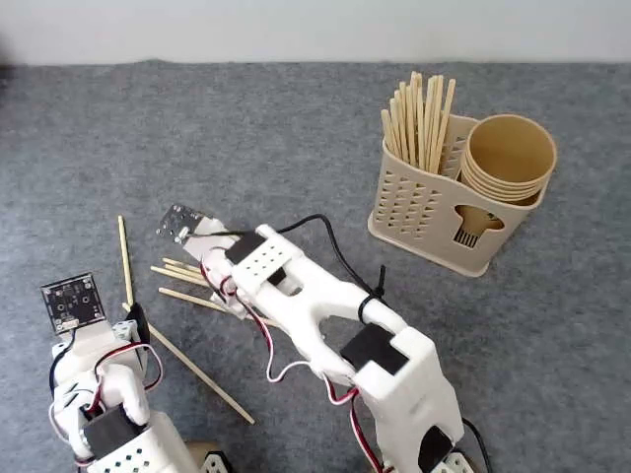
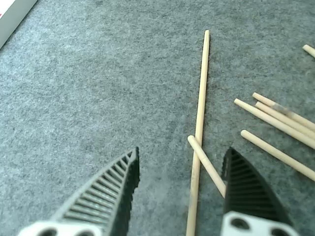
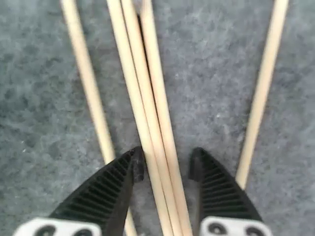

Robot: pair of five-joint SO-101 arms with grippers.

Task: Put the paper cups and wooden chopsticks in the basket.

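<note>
**High view.** The basket (image 1: 434, 222) stands on the grey mat (image 1: 296, 128), well apart from both pincers. One compartment holds upright chopsticks (image 1: 419, 113) and the other a stack of paper cups (image 1: 508, 158). The right pincer (image 1: 215, 279) is lowered over a cluster of loose chopsticks (image 1: 182, 271). The left pincer (image 1: 136, 321) sits just beside two crossed sticks.

**Left wrist view.** The left pincer (image 2: 183, 152) is released, jaws wide apart. A long chopstick (image 2: 201, 98) runs between the jaws. A crossing chopstick (image 2: 206, 164) lies against it and reaches one finger (image 2: 246, 182). Several outer sticks (image 2: 278, 120) lie beyond that finger.

**Right wrist view.** The right pincer (image 3: 166, 157) is released, its jaws straddling a bundle of three chopsticks (image 3: 147, 98) that lie side by side, touching. A single chopstick (image 3: 86, 83) lies outside one jaw, and another single chopstick (image 3: 266, 83) lies outside the other.
</note>
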